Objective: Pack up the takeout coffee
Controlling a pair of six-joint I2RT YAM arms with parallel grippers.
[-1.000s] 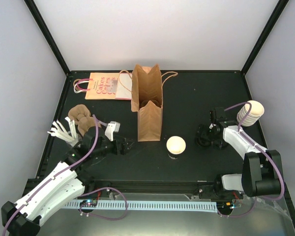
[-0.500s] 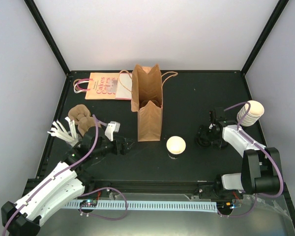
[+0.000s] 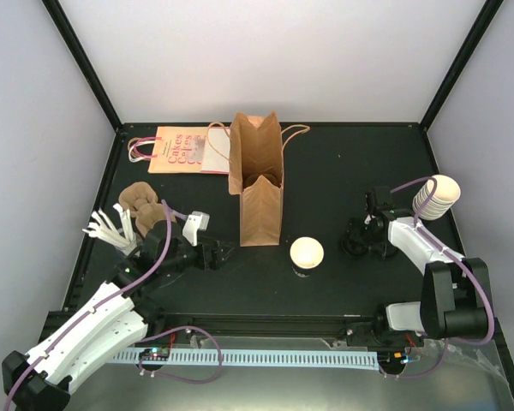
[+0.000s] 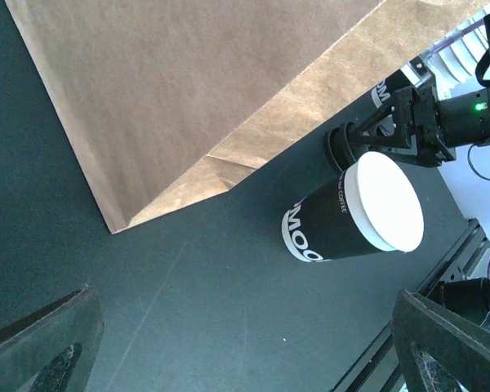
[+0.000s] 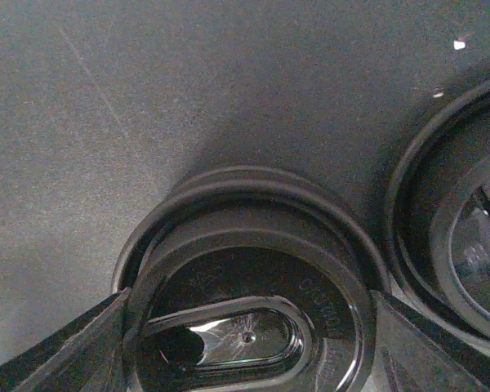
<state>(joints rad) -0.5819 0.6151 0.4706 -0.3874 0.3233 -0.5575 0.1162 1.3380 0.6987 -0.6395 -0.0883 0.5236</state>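
While the left gripper (image 3: 225,253) hangs released, the white-topped black paper cup (image 3: 307,253) stands on the bench (image 3: 343,171) beside the brown paper bag (image 3: 261,201); the right gripper (image 3: 357,240) straddles a black plastic lid (image 5: 245,327), grip unclear.

Pale lavender walls (image 3: 274,51) enclose a matte black table (image 3: 351,163) on 3 sides; 2 black struts (image 3: 80,60) climb from its corners at 11 and 1 o'clock, a metal ledge (image 3: 265,390) edging 6 o'clock in even light.

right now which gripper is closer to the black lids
Right. The right gripper straddles a black lid; the left gripper is past the coffee cup, beside the brown bag.
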